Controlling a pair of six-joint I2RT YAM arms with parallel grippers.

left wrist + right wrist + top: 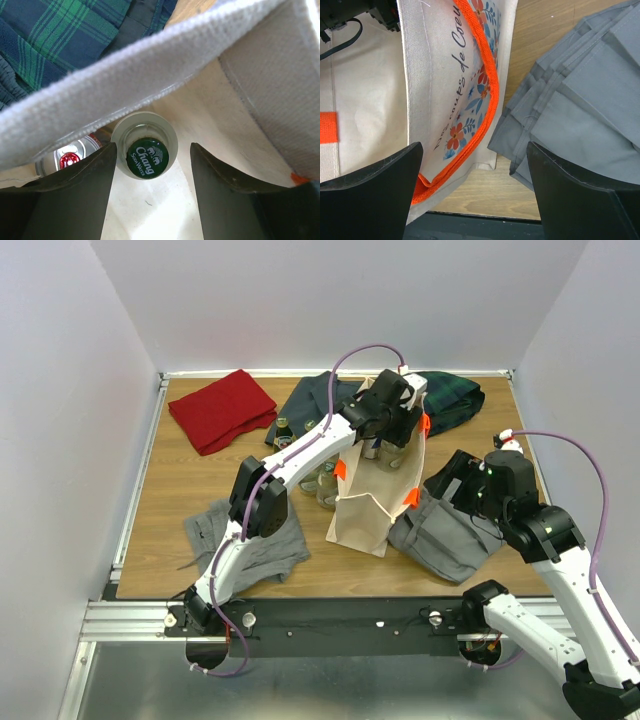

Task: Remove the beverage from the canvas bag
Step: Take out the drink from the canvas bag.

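Jaws of the left gripper point(152, 150), nearest the lens in the left wrist view, stand released inside the mouth of the canvas bag point(150, 65), one on either side of the beverage point(147, 159), a green-capped Chang soda-water bottle upright in the bag. One finger is touching or just beside its shoulder; the other stands apart. A can point(67, 160) with a red tab stands next to it. Step in hand, as I judge it: reaching in, grasp not yet made. The next move calls for me to centre on the neck, clench, then lift straight up past the rim. The right gripper point(475, 150) hangs released, holding nothing, over the bag's orange handle point(487, 100) and the grey clothes point(580, 100) on the tabletop point(540, 30)
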